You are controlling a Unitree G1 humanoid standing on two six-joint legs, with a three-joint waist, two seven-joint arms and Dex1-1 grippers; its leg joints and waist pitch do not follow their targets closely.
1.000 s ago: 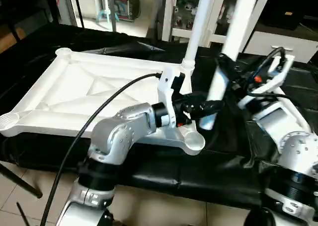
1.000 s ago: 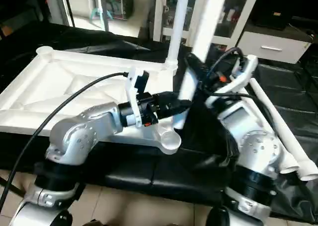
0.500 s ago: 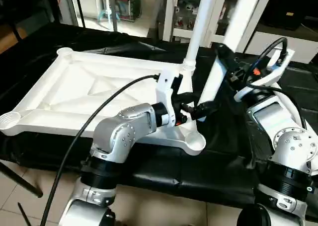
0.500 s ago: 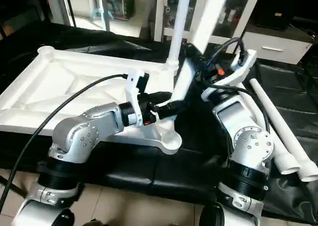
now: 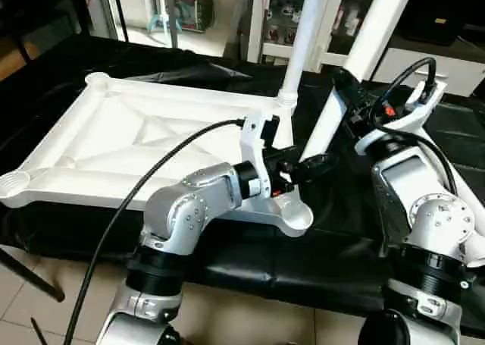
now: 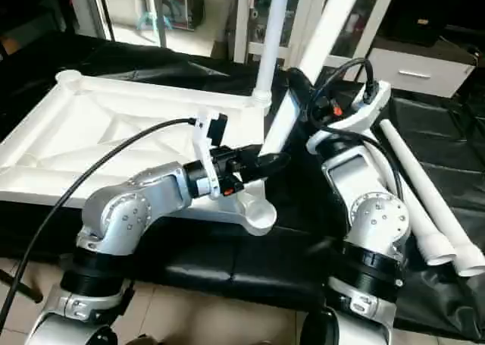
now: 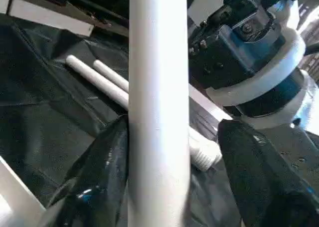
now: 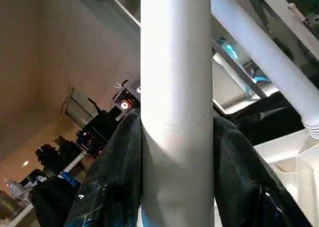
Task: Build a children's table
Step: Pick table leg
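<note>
On the black-covered bench lies the table top (image 5: 144,144), turned upside down so that its ribbed, X-braced underside faces up, with round sockets at the corners. One white leg (image 5: 301,45) already stands upright in the far corner socket on the robot's right side. The near corner socket (image 5: 294,217) on that same side is open and holds nothing. Just above and beyond it, a second leg (image 5: 356,64) hangs tilted, its upper end leaning away toward the cabinet (image 5: 333,19) at the back and its lower end close to the open socket but not in it. The right gripper (image 8: 177,152) is clamped around this leg partway up, one black finger pressed on each side of the tube in the right wrist view. The left gripper (image 7: 172,152) reaches across from the left to the lower part of the same leg; in the left wrist view one finger (image 7: 102,172) lies against the tube while the other finger (image 7: 254,172) stands off from it with a gap, so the hand brackets the leg loosely and does not squeeze it. Two more legs (image 6: 424,201) lie side by side on the black cover to the robot's right, well apart from the table top, their wider ends toward the near edge of the bench.
</note>
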